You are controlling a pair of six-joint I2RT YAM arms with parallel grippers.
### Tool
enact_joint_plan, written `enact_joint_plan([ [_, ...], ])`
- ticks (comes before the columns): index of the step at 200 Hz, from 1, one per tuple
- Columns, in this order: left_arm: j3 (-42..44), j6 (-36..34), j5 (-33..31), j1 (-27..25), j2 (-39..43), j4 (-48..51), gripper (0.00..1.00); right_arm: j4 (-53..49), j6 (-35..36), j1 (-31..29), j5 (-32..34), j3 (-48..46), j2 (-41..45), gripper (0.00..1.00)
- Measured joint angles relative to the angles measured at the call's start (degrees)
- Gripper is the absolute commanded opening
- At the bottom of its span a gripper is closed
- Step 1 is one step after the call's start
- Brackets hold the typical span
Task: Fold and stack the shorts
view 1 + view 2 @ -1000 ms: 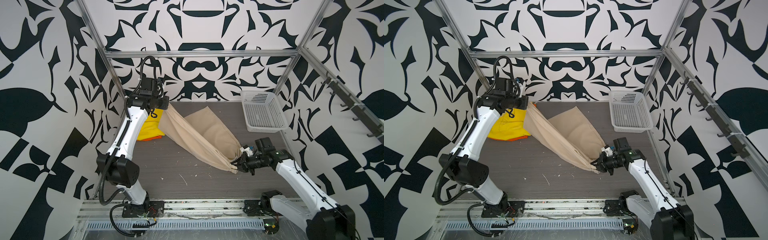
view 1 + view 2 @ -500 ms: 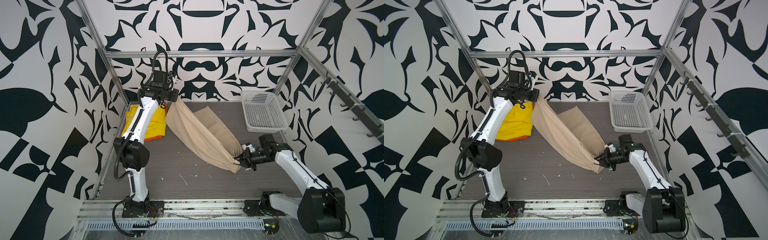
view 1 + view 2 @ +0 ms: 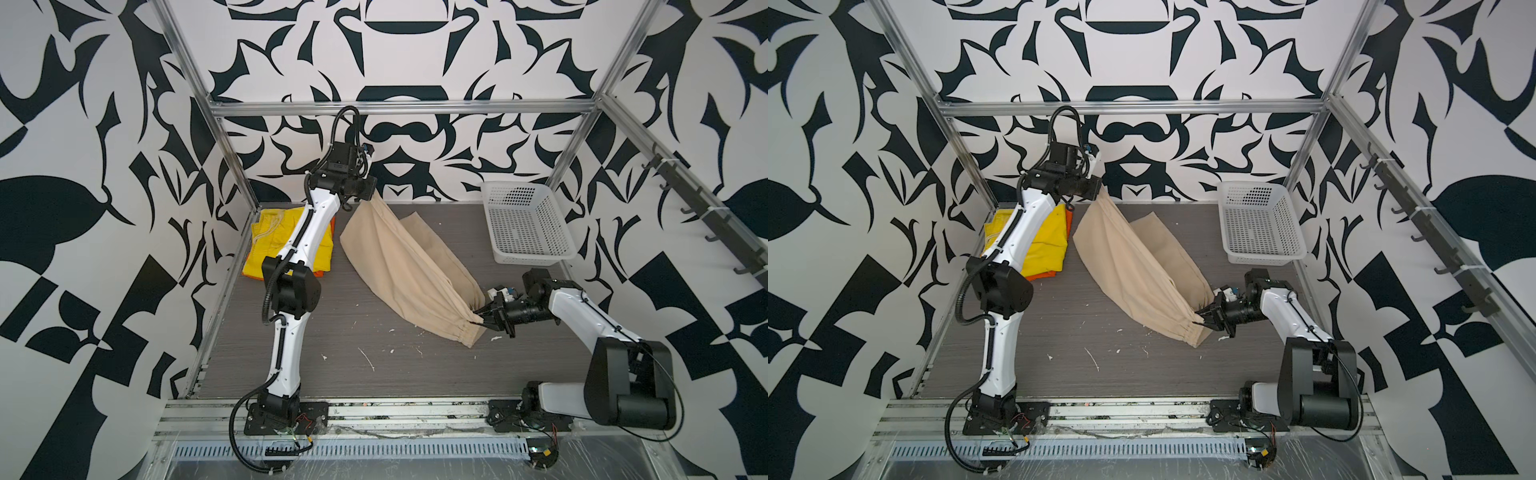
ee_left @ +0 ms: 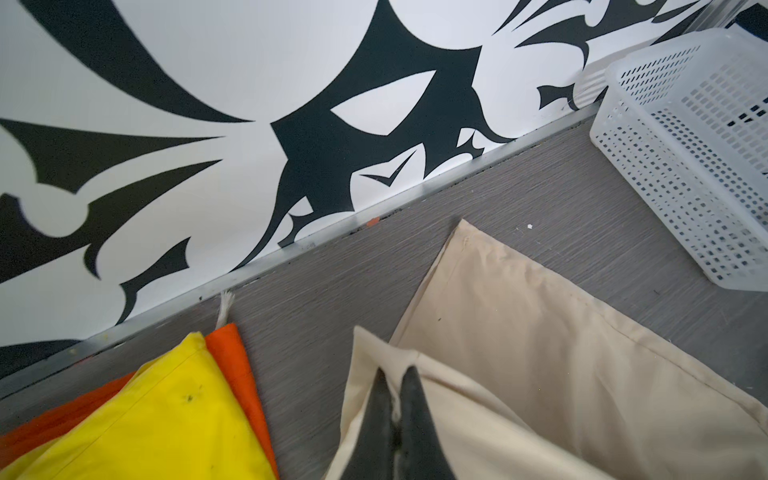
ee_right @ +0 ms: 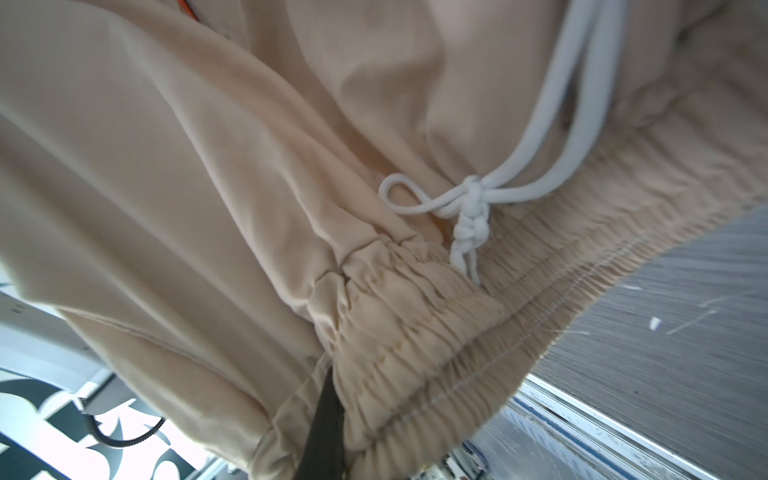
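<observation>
The beige shorts [image 3: 407, 266] [image 3: 1133, 266] hang stretched between both grippers. My left gripper [image 3: 372, 196] [image 3: 1100, 192] is raised near the back wall, shut on a leg hem, with cloth pinched between its fingertips [image 4: 397, 382]. My right gripper [image 3: 482, 319] [image 3: 1202, 318] is low at the right, shut on the gathered waistband [image 5: 415, 324]. One dark finger [image 5: 326, 419] shows there, and a white drawstring [image 5: 469, 203] dangles. The yellow shorts [image 3: 266, 253] [image 4: 166, 419] lie folded on the orange shorts [image 3: 1046, 275] [image 4: 232, 361] at the back left.
A white perforated basket [image 3: 528, 257] [image 3: 1262, 259] [image 4: 665, 174] stands at the back right corner. Small white scraps [image 3: 365, 357] lie on the grey table in front of the beige shorts. The left arm reaches over the yellow shorts. Patterned walls close in three sides.
My left gripper has swung right along the back wall with the leg hem, pulling the beige shorts steeper and uncovering more of the yellow shorts. My right gripper has barely moved.
</observation>
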State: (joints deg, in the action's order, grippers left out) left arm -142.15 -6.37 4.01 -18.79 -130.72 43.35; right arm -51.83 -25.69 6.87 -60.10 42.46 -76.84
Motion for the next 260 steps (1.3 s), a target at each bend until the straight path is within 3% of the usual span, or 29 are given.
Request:
enact_joint_plan([
  [13,-1.33,-0.09,0.15,-0.96,-2.34,-2.08,0.0,-0.31,0.87,2.45,-0.17,-0.15,-1.11,0.02],
  [27,-2.91,-0.11,0.13,-2.32,-5.44,-4.96,0.01,-0.15,1.03,5.27,-0.11,-0.79,-1.75,0.13],
  [43,-5.9,-0.59,-0.68,-4.07,-10.32,-9.01,0.43,1.14,-1.25,7.74,0.76,-2.12,-1.07,0.43],
  [54,-8.46,-0.55,-1.99,-4.96,-13.86,-11.87,0.63,2.67,-2.62,8.98,2.19,-3.26,0.13,0.59],
  [72,-9.6,-0.57,-4.28,-5.84,-17.53,-14.16,0.83,4.61,-6.84,9.97,5.68,-4.07,4.17,0.74],
  [84,-7.34,-0.66,-5.88,-6.05,-17.75,-15.23,0.91,5.77,-8.94,10.03,8.81,-3.5,7.89,0.76],
  [109,1.14,-1.11,-9.22,-5.99,-14.03,-16.85,0.93,5.27,-10.62,10.03,16.06,1.53,13.86,0.79],
  [139,12.9,-0.85,-10.21,-5.84,-5.31,-16.33,0.89,5.14,-10.56,7.76,22.4,7.58,16.24,0.77],
  [180,28.44,6.05,-2.62,-5.62,6.95,-18.69,0.86,9.16,-12.92,-11.28,30.88,9.35,16.39,0.73],
  [215,32.83,13.94,2.38,-5.6,4.31,-20.17,0.82,19.04,-16.65,-22.64,33.18,5.57,9.49,0.71],
  [260,37.7,22.53,4.72,-5.18,-1.05,-19.37,0.8,25.55,-19.19,-22.82,34.71,-1.84,2.75,0.71],
])
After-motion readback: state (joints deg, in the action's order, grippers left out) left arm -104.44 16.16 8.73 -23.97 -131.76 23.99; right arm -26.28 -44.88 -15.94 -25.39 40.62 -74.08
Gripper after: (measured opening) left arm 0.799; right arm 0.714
